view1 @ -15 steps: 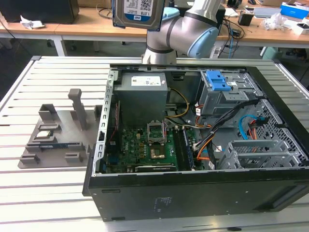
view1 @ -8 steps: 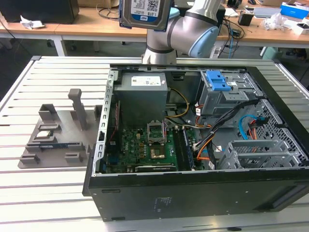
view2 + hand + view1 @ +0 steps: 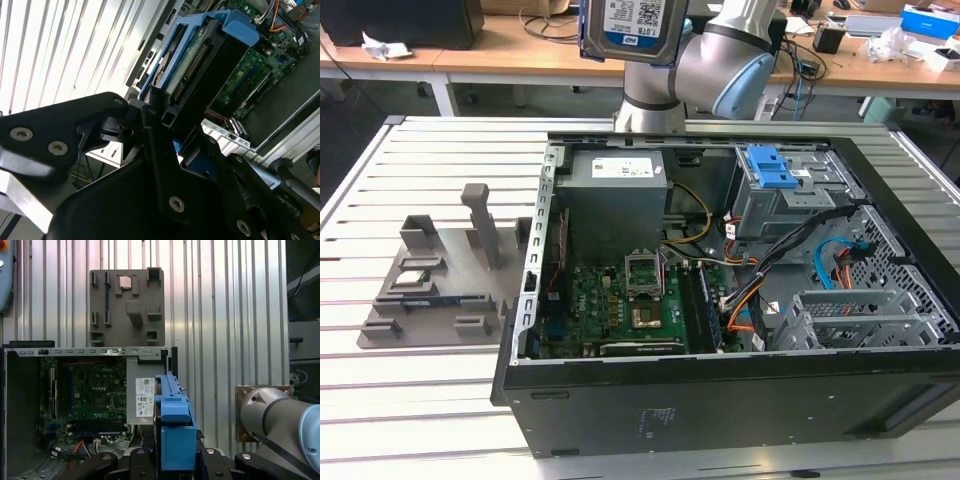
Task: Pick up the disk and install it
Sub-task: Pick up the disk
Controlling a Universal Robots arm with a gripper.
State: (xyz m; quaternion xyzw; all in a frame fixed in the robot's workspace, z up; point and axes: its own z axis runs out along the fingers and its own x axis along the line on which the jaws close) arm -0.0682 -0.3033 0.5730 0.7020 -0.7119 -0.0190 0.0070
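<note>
On the left, a grey moulded fixture tray (image 3: pixel 430 290) sits on the ribbed metal worktop (image 3: pixel 360 420). Right of it, above the far wall of the open black computer case (image 3: pixel 720 410), we see the flat silver metal disk in its bright blue plastic frame (image 3: pixel 630 25) held high, probably to clear the case walls. The black fingers (image 3: pixel 156 135) are closed on the frame's edges, leaving its white-and-blue printed label facing out. Farther right, inside the case, sits the blue ribbed plastic latch plate (image 3: pixel 775 165).

Blue-framed silver disk (image 3: pixel 632 30), white-and-blue label (image 3: pixel 634 14); green motherboard (image 3: pixel 610 300); black case (image 3: pixel 720 405); grey ribbed table (image 3: pixel 420 150)
</note>
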